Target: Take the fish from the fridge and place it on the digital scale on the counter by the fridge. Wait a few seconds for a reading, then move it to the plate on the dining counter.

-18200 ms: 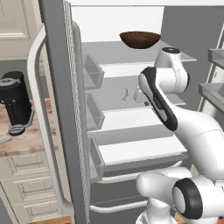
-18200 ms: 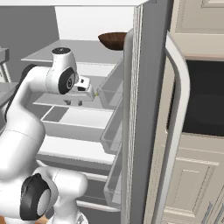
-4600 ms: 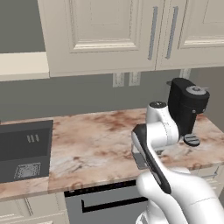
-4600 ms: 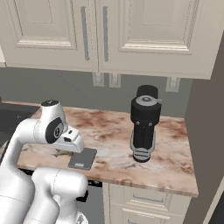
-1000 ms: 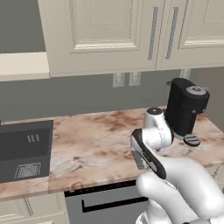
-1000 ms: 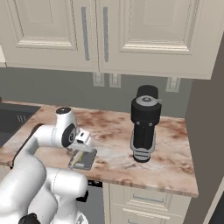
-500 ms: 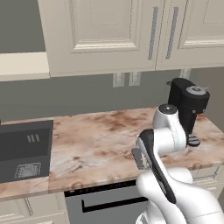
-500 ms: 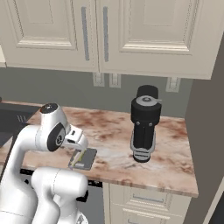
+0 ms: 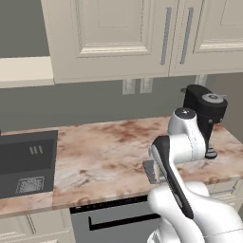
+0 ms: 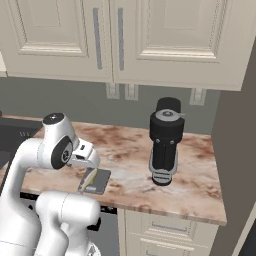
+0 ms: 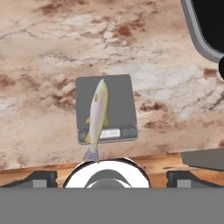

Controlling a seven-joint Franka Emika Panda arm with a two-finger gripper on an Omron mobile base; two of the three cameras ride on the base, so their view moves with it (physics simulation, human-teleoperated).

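Observation:
The slim pale fish (image 11: 98, 114) lies lengthwise on the flat dark grey digital scale (image 11: 120, 103), its tail over the display edge. In the right base view the fish (image 10: 89, 178) rests on the scale (image 10: 100, 182) near the counter's front edge. My gripper (image 10: 89, 156) hovers just above it, open and holding nothing. In the hand view its dark fingertips (image 11: 42, 178) stand wide apart on either side of the gripper (image 11: 111, 177). A corner of the scale (image 9: 148, 171) peeks out from behind my arm in the left base view. The plate and the dining counter are out of view.
A tall black coffee machine (image 10: 165, 140) stands right of the scale on the marbled counter (image 10: 195, 185). A dark sink (image 9: 26, 161) lies at the far left. Cream wall cabinets (image 10: 165, 35) hang overhead, and the grey fridge side (image 10: 239, 130) borders the counter on the right.
My arm's upper links have swung and the hand has shifted slightly above the scale. The fish has gone from the fridge shelf to the scale and the jaws have released it.

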